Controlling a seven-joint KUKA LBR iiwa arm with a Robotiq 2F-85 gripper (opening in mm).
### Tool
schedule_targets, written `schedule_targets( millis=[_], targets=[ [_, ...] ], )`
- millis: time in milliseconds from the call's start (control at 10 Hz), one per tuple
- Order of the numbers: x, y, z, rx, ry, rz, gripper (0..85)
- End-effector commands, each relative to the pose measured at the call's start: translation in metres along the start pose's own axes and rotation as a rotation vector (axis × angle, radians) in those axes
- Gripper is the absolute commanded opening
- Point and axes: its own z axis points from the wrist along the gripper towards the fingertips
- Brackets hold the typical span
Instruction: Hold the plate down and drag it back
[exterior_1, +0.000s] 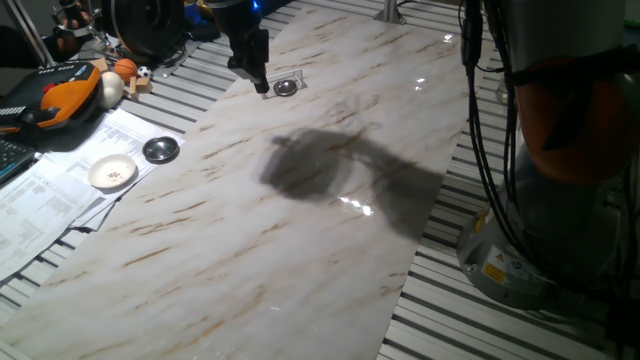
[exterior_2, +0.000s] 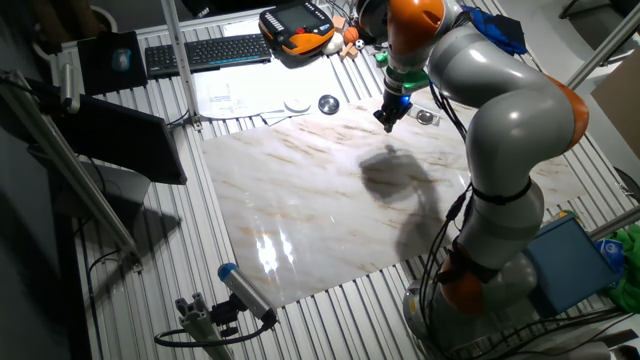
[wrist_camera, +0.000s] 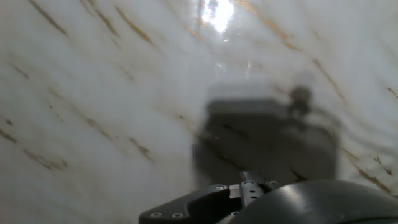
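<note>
A KUKA arm hangs its pincer (exterior_1: 262, 84) high over a marble-patterned surface (exterior_1: 300, 230), its tip well above the level of the plate (exterior_1: 286, 87), the small dark metallic disc with a shiny centre that lies flat on the marble at the far edge. In one fixed view the plate seems to sit immediately beside the tip; the two do not touch, as the pincer is raised well clear of the marble. The other fixed view shows the same pairing, the plate (exterior_2: 427, 117) seemingly a little apart from the pincer (exterior_2: 386, 122). The fingers look drawn close together, but no view shows them clearly enough to tell how wide they stand; the hand view offers only blurred marble and the pincer's own shadow.

By its look the plate is stiff, thin, light metal, likely to skate on the glossy marble. It probably calls for no pinch at all: pressing straight down on the shiny centre should pin it for a drag, while an off-centre push may tip it or let it slip free.

Counted: one plate, one larger silver-rimmed disc (exterior_1: 161, 150) and one white shallow dish (exterior_1: 112, 172), both well away from the pincer beside the marble, the dish on printed sheets (exterior_1: 45, 205).
</note>
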Motion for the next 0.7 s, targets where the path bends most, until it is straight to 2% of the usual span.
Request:
schedule_targets(
  millis=[0, 200, 300, 400, 500, 600],
  targets=[
    [0.0000, 0.0000, 0.0000, 0.032, 0.013, -0.186, 0.0],
    [0.0000, 0.0000, 0.0000, 0.033, 0.007, -0.120, 0.0],
    [0.0000, 0.0000, 0.0000, 0.030, -0.054, -0.107, 0.0],
    [0.0000, 0.0000, 0.0000, 0.023, -0.067, -0.117, 0.0],
    [0.0000, 0.0000, 0.0000, 0.025, -0.046, -0.117, 0.0],
    [0.0000, 0.0000, 0.0000, 0.031, -0.043, -0.133, 0.0]
  ],
)
